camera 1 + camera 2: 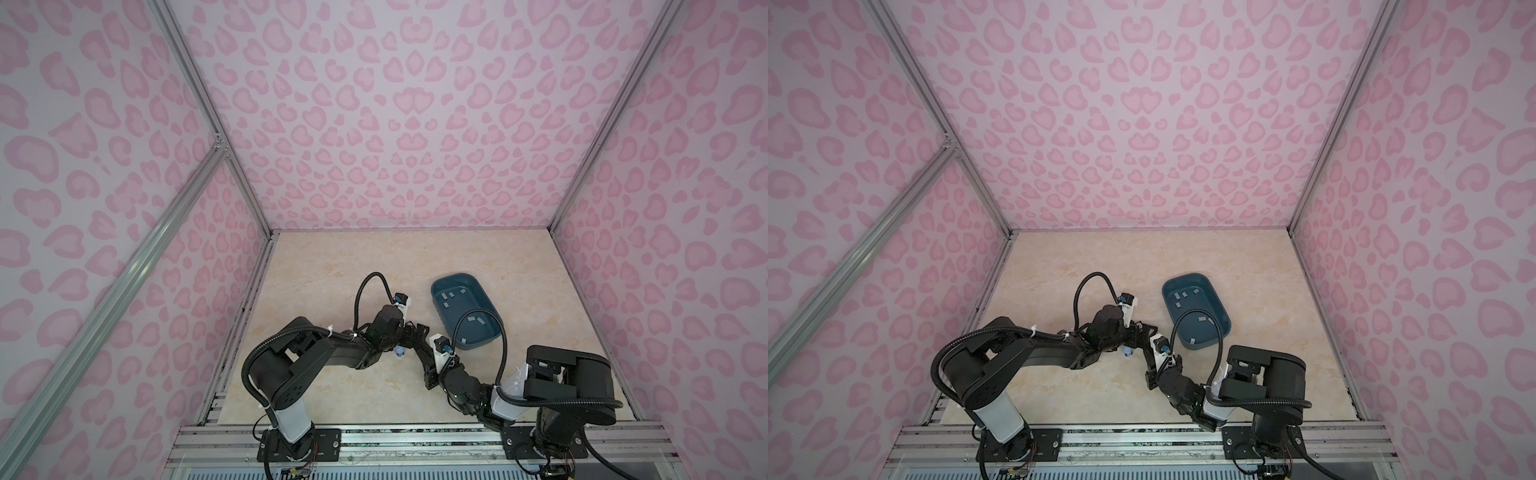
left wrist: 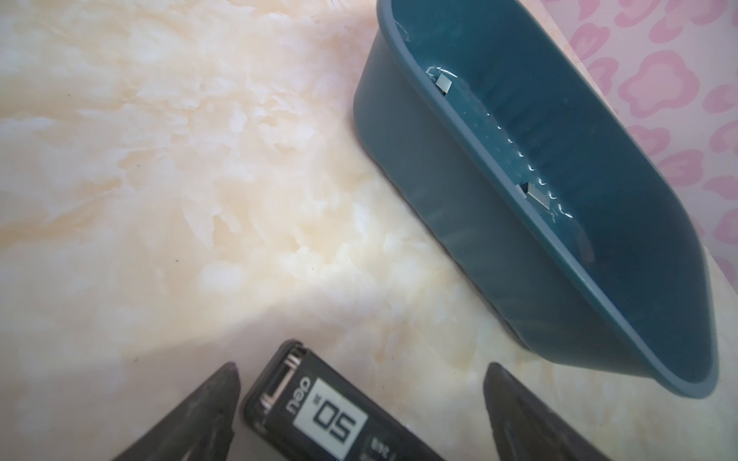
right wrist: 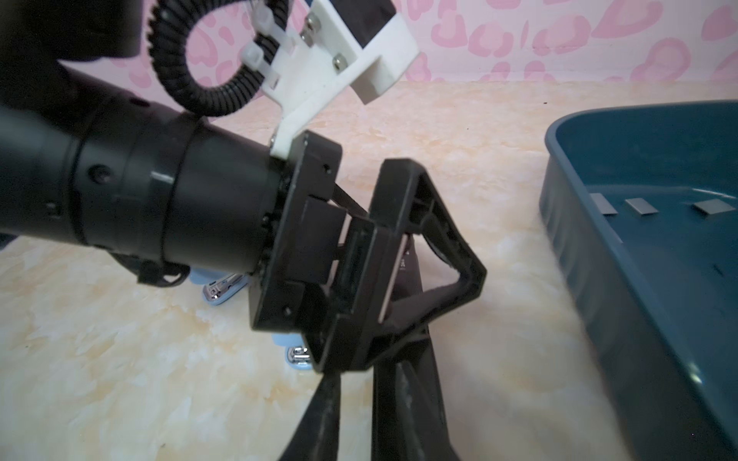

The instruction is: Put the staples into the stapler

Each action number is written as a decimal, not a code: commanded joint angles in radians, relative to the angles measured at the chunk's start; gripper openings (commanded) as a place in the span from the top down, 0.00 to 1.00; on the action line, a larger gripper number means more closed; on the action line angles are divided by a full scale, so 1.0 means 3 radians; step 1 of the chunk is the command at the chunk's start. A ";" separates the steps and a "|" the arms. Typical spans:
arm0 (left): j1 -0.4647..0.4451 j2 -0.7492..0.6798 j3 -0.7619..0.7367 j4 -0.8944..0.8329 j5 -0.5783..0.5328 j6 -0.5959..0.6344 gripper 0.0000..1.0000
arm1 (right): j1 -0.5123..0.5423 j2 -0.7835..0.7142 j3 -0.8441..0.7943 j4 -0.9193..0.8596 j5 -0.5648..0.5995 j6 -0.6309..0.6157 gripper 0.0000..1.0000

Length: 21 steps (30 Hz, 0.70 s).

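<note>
Evidently your left gripper (image 2: 363, 365) stood with fingers spread wide about the black stapler (image 2: 319, 411), just beside one finger and clear of the other. Whether your right gripper (image 3: 361, 395) pinched anything, I could not tell. The staples (image 1: 451, 296) lay scattered in the blue tub (image 1: 465, 309) nearby.

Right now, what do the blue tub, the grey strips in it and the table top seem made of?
Blue tub: probably moulded plastic, smooth, with soft glints. Grey strips: likely metal, flat with dull sheen. Table top: marble-patterned, slightly glossy; stone or printed film, I cannot tell.
</note>
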<state>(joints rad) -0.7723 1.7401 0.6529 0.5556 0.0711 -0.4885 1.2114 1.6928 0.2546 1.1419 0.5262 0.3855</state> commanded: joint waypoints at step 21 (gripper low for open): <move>0.0613 -0.2098 0.0028 -0.0859 -0.2276 0.0833 0.04 | -0.2603 -0.2178 0.1327 -0.3620 0.0395 -0.0189 0.00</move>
<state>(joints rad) -0.6067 1.1168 0.6846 0.2996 -0.4049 -0.3855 0.4999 1.0363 0.7033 0.0341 0.6277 0.4950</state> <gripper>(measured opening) 0.957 0.997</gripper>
